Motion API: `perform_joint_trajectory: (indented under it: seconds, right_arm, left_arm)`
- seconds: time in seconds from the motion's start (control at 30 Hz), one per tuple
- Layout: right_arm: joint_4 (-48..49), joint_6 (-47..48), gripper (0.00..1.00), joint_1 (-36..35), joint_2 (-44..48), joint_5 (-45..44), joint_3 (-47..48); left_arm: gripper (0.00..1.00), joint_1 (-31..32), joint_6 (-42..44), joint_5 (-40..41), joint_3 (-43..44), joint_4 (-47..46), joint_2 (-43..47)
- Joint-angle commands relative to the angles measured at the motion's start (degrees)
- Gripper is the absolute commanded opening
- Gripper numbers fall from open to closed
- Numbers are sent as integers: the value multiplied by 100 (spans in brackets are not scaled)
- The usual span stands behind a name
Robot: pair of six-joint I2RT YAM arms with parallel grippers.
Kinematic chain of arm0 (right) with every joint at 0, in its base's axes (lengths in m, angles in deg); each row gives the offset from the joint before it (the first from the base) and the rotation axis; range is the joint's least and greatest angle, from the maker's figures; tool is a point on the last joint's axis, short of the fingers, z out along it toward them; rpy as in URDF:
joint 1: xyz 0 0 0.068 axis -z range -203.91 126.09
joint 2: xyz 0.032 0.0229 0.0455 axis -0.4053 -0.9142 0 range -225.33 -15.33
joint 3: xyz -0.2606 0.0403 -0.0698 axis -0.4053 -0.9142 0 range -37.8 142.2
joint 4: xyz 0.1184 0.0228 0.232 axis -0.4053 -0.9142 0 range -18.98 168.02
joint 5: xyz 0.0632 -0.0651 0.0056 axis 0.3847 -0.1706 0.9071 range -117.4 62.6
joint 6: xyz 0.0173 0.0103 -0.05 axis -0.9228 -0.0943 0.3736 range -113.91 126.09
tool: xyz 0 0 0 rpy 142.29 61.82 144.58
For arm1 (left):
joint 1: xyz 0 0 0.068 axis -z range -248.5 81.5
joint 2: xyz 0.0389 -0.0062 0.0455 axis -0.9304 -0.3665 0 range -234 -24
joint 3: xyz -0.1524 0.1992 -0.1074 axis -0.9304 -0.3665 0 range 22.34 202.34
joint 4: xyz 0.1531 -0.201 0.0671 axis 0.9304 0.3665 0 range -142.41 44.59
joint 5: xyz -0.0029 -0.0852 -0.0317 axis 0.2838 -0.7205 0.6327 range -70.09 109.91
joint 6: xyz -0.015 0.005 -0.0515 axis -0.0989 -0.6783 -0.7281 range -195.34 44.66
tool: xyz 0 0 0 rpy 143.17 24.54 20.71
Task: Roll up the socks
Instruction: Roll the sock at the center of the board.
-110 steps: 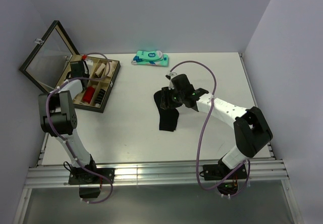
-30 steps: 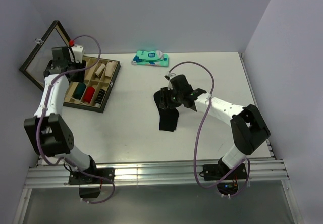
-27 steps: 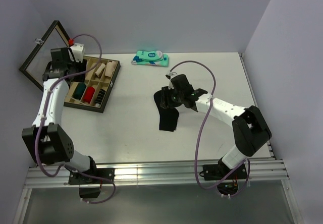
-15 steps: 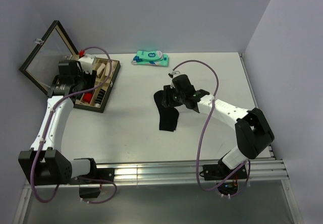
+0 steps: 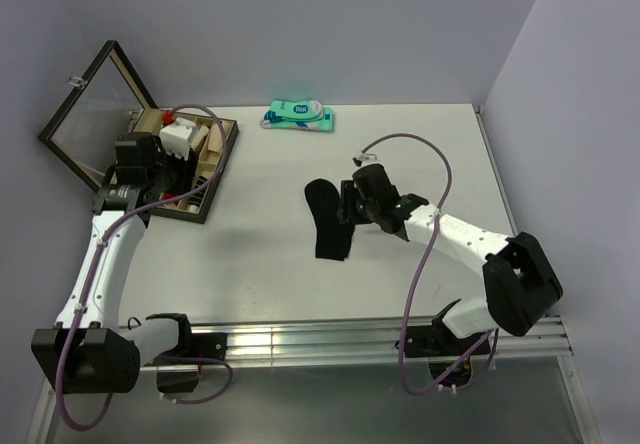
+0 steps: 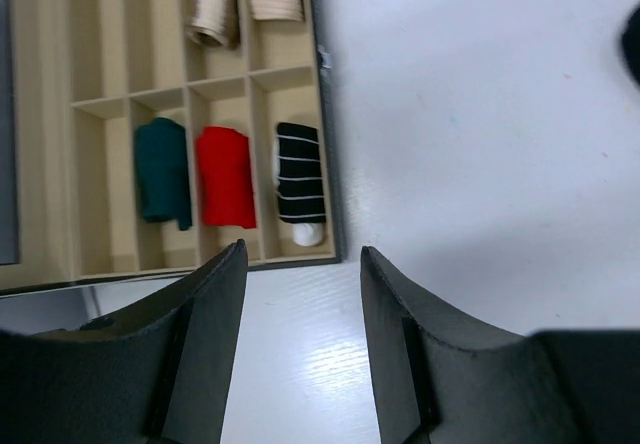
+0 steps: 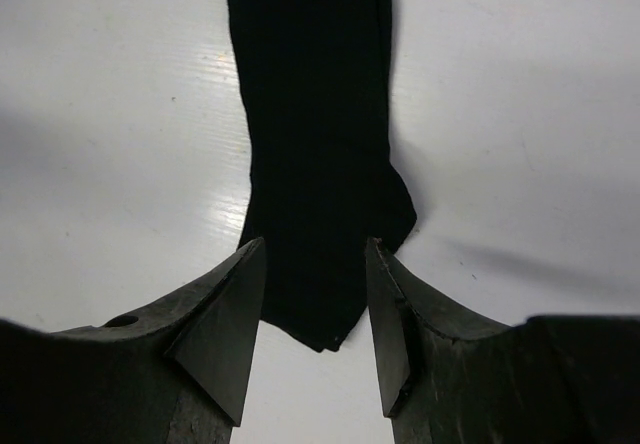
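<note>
A plain black sock (image 5: pixel 328 229) lies flat and stretched out in the middle of the table. My right gripper (image 5: pixel 347 211) hovers open at its right side. In the right wrist view the sock (image 7: pixel 315 134) runs away from the right gripper (image 7: pixel 313 250), and its near end lies between the spread fingertips, which do not pinch it. My left gripper (image 5: pixel 160 179) is open and empty over the compartment box (image 5: pixel 218 179). A dark green rolled sock (image 6: pixel 163 172) sits in one compartment, seen beyond the left gripper (image 6: pixel 300 264).
The box (image 6: pixel 325 164) also holds a red roll (image 6: pixel 225 176), a black striped roll (image 6: pixel 300 179) and beige rolls (image 6: pixel 215 4). Its glass lid (image 5: pixel 95 114) stands open at the far left. A teal-and-white packaged pair (image 5: pixel 298 116) lies by the back wall.
The left gripper rose higher above the box. The right gripper drew back to the right off the sock's upper end, which now lies flat.
</note>
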Motion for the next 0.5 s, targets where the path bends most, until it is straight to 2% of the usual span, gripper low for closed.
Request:
perform_joint_trajectory:
  seconds: [0.0, 0.47]
  right_arm:
    - [48, -138, 52, -15, 200, -413, -69]
    - [443, -481, 53, -15, 358, -712, -518]
  left_arm:
    - [54, 105, -52, -354, -167, -146, 193]
    - [54, 175, -254, -618, -484, -322, 457]
